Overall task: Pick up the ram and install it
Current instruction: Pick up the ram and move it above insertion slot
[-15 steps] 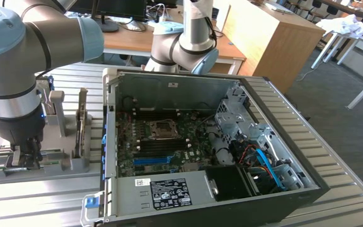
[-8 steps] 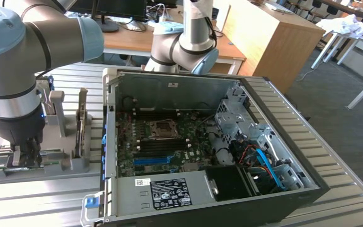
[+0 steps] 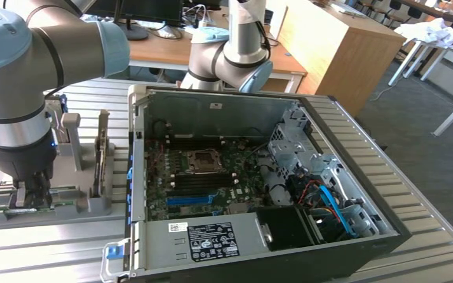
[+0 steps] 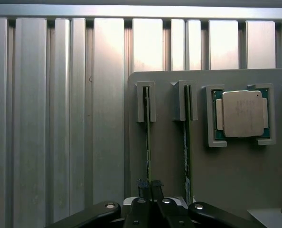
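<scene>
The long thin ram stick point(image 4: 148, 142) is green, and the flat plastic holder point(image 4: 236, 180) is grey. The square metal chip point(image 4: 240, 114) is silver, and the ribbed metal table point(image 4: 51, 118) has pale grey stripes.

Exterior camera's up high, off the bench point(image 3: 53, 247), angled down across the open computer case point(image 3: 210, 109), with the grey holder point(image 3: 92, 206) at the exterior view's left. Wrist camera rides right behind the hand point(image 4: 149, 184), looking straight down past it, in close. Shared ground: that holder, the slatted bench beside it, and the ram point(image 4: 148, 142) standing in its slot.
</scene>
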`<action>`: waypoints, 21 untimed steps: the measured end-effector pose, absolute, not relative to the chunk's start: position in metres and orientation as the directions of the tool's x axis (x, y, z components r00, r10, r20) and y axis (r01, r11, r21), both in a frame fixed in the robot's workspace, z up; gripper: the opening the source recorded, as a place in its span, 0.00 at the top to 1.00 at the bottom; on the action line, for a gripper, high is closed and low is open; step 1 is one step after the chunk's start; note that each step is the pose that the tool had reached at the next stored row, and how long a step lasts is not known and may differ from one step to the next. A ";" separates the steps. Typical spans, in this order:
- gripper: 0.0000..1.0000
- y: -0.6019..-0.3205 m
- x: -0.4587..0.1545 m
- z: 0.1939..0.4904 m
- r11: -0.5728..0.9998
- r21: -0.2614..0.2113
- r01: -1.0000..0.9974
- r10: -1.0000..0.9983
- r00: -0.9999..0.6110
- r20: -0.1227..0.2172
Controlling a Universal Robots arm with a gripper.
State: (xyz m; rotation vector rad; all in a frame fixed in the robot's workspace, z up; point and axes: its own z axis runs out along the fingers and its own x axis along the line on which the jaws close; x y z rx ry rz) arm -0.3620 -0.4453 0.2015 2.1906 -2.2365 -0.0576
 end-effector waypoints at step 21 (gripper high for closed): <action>0.88 -0.445 -0.362 0.203 0.020 0.033 -0.999 -1.000 -0.020 -0.018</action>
